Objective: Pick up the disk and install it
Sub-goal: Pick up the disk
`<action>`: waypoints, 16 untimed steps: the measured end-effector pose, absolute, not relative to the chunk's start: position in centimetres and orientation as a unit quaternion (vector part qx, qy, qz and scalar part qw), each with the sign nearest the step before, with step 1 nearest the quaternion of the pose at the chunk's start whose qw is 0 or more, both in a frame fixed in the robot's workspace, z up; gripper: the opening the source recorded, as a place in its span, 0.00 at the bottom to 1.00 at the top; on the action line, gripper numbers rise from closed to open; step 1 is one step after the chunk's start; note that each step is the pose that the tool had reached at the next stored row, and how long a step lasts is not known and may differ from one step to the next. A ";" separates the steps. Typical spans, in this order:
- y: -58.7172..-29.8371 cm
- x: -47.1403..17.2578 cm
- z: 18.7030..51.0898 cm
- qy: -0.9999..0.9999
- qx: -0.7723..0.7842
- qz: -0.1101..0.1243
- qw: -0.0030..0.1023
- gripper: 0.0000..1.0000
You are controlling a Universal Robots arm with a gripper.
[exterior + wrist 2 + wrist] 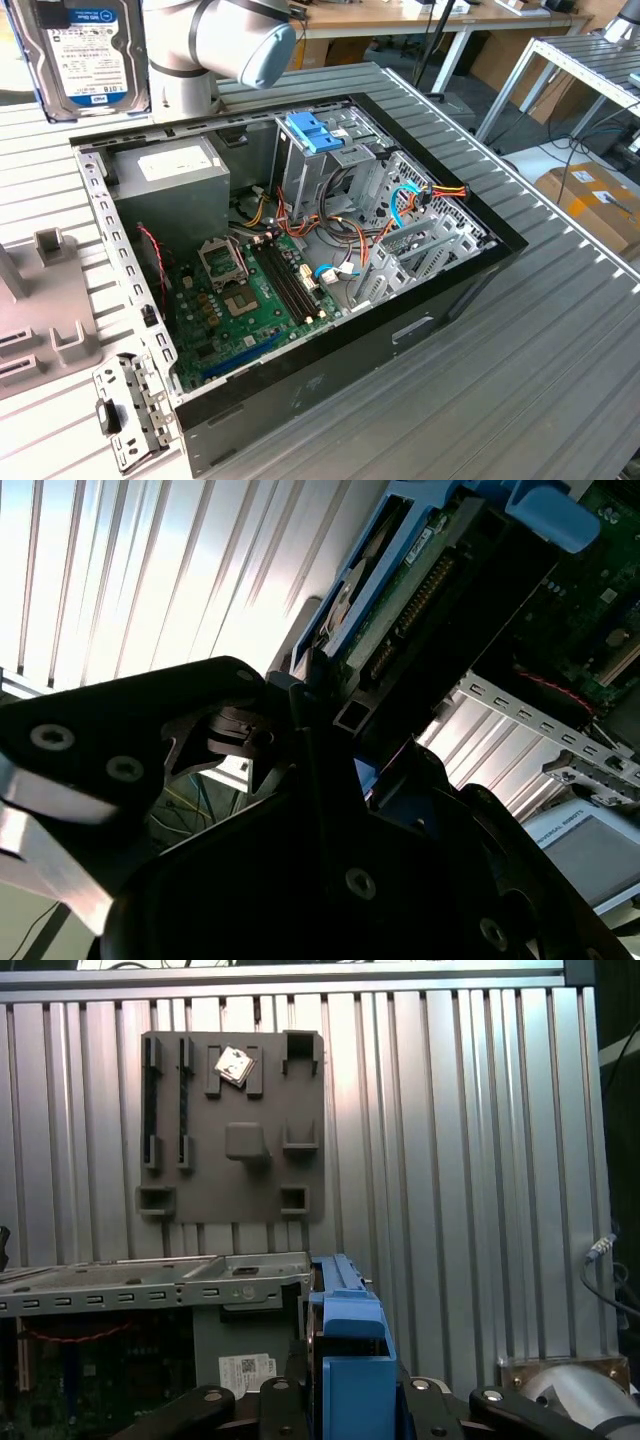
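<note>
Currently the disk (90, 55) hangs in the air w/ its label facing the exterior view. It is outside the case (470, 270), off the corner where the PSU (165, 175) sits, just beside the arm (225, 40). It touches neither case nor table (560, 360).

Gripper (315, 705): in both wrist views the black fingers (180, 720) sit either side of the disk's blue carrier. So it reads as clenched on the disk, gripping at one end.

Inside the case, the metal cage (350, 170) w/ its blue latch (313, 130) stands toward the far side, well apart from the disk. Loose cables (400, 205) run just beside the cage. A grey fixture (235, 1125) lies on the table outside the case.

Risks, as I judge them:
- The grip looks to be on one end only, so a jolt could tilt or drop the disk.
- The carrier could clip the case rim or cage edge if brought in crooked, and a skewed entry may jam.
- Cables near the cage could snag or get pinched.
</note>
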State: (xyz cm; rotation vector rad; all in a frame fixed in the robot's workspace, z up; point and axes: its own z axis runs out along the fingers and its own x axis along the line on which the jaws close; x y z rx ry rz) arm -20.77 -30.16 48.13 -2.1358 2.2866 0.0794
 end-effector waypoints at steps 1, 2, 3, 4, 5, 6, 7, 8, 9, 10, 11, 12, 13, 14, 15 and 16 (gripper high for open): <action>-30.2 -20.6 48.1 0.731 -0.682 0.025 0.006 0.36; -30.2 -20.3 48.1 0.731 -0.682 0.025 0.006 0.36; -30.2 -20.1 48.1 0.731 -0.682 0.025 0.006 0.36; -30.2 -19.9 48.1 0.731 -0.682 0.025 0.006 0.36; -30.2 -19.7 48.1 0.731 -0.682 0.025 0.006 0.36; -30.2 -19.5 48.1 0.731 -0.682 0.025 0.006 0.36; -30.2 -19.2 48.1 0.731 -0.682 0.025 0.006 0.36; -30.2 -19.1 48.1 0.731 -0.682 0.025 0.006 0.36; -30.2 -18.9 48.1 0.731 -0.682 0.025 0.006 0.36; -30.2 -18.6 48.1 0.731 -0.682 0.025 0.006 0.36; -30.2 -18.4 48.1 0.731 -0.682 0.025 0.006 0.36; -30.2 -18.2 48.1 0.731 -0.682 0.025 0.006 0.36; -30.2 -17.9 48.1 0.731 -0.682 0.025 0.006 0.36; -30.2 -17.7 48.1 0.731 -0.682 0.026 0.006 0.36; -30.2 -17.6 48.1 0.731 -0.682 0.026 0.006 0.36; -30.2 -17.4 48.1 0.731 -0.682 0.026 0.006 0.36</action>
